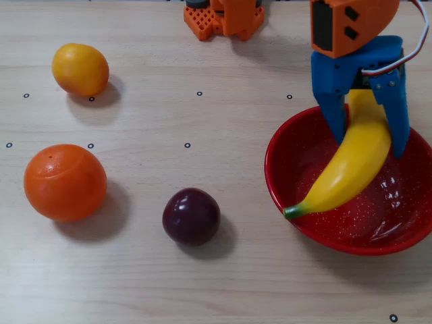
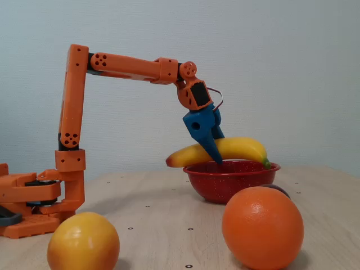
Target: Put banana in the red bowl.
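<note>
The yellow banana lies slantwise over the red bowl, its green stem tip low near the bowl's front left wall. My blue gripper is shut on the banana's upper part, one finger on each side. In the fixed view the banana sits at rim height across the red bowl, and the gripper points down into it. Whether the banana touches the bowl's inside is hidden.
A dark plum lies left of the bowl. An orange and a smaller yellow-orange fruit sit at the left. The arm's orange base stands at the top edge.
</note>
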`<action>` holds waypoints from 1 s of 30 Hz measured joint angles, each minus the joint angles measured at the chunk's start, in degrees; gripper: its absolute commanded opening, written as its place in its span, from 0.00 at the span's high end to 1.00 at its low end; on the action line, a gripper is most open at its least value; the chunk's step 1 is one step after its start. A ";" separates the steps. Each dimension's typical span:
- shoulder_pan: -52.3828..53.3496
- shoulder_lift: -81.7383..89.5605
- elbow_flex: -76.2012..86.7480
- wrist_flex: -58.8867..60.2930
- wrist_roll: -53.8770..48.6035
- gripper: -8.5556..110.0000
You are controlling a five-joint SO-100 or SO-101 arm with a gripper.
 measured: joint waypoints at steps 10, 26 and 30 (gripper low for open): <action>1.58 0.00 0.70 -0.09 -3.34 0.72; 2.46 0.00 0.70 -0.53 -5.36 0.72; 2.64 0.00 0.62 -0.53 -5.36 0.80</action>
